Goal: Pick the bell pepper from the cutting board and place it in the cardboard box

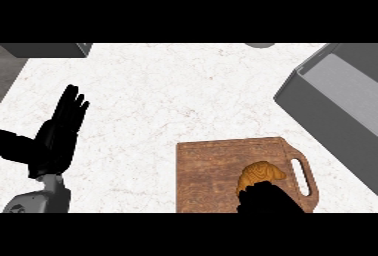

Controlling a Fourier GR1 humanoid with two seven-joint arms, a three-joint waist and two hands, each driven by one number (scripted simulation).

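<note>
Right hand [267,197] on cutting board [214,170], touching pepper [260,174] just beyond fingertips; finger spread cannot be told. Left hand [63,127] far off board, open, resting.

Left hand [63,127] open, upright; right hand [267,199] seemingly curled.

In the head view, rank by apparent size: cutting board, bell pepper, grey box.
1. grey box, cut off by the frame
2. cutting board
3. bell pepper, partly hidden under the right hand
</note>
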